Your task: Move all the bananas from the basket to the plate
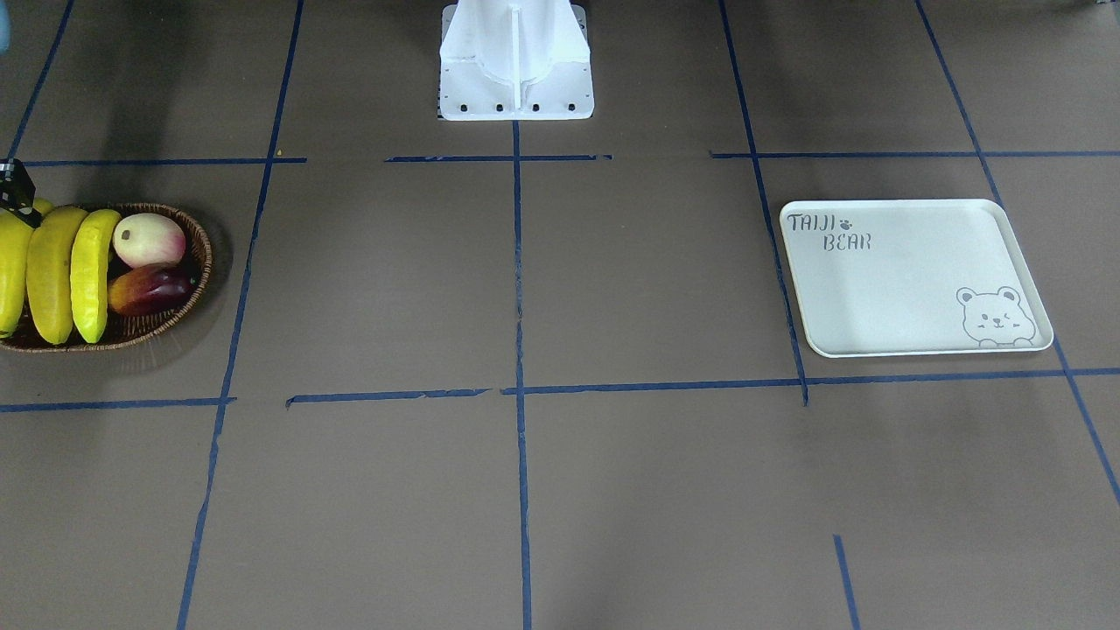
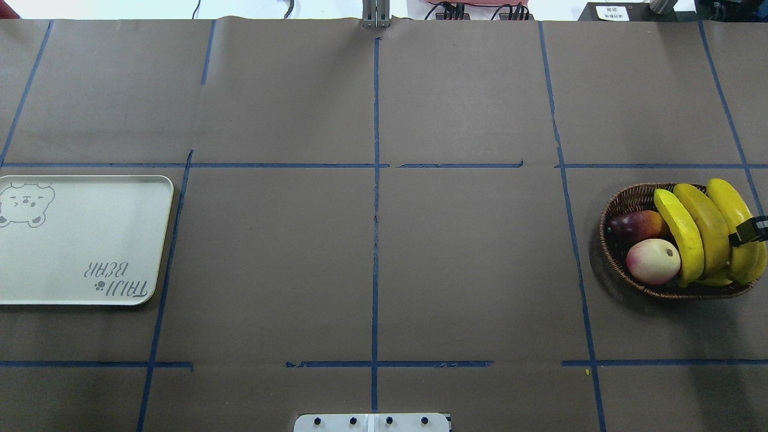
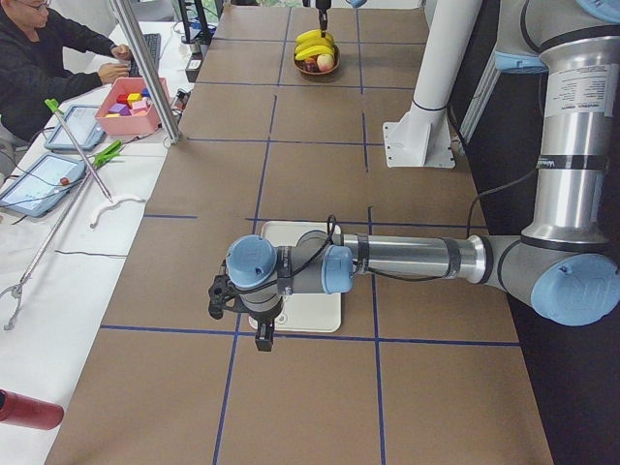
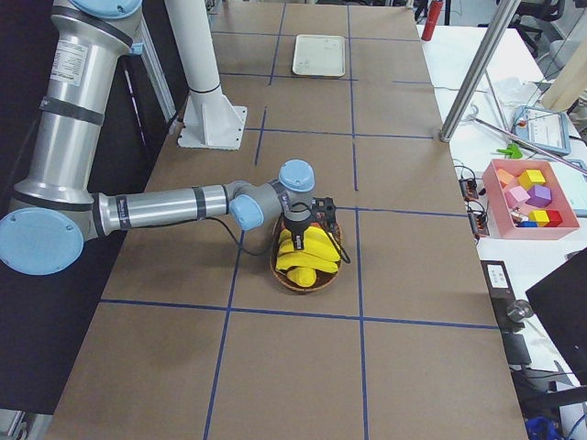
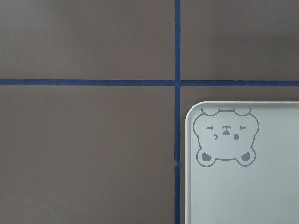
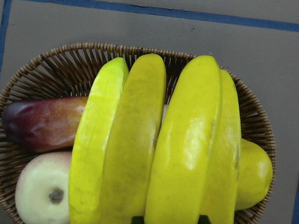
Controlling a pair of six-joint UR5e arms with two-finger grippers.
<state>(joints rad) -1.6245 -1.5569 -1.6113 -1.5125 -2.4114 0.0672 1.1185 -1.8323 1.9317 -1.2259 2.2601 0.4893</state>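
Several yellow bananas (image 2: pixel 699 231) lie side by side across the dark wicker basket (image 2: pixel 603 237), which sits at the table's right end. My right gripper (image 2: pixel 750 231) hangs just over them. In the right wrist view its two dark fingertips (image 6: pixel 138 219) peek in at the bottom edge, apart, either side of one banana (image 6: pixel 187 140). The white plate (image 2: pixel 90 240) with the bear drawing lies bare at the left end. My left gripper (image 3: pixel 237 310) hovers over the plate's outer corner (image 5: pixel 243 196). I cannot tell whether the left gripper is open or shut.
A pale apple-like fruit (image 2: pixel 653 261), a red-purple fruit (image 2: pixel 636 224) and a rounder yellow fruit (image 6: pixel 254 172) share the basket. The white robot base (image 1: pixel 516 79) stands mid-table. A person (image 3: pixel 48 58) and a pink box of blocks (image 3: pixel 131 105) are at the side bench.
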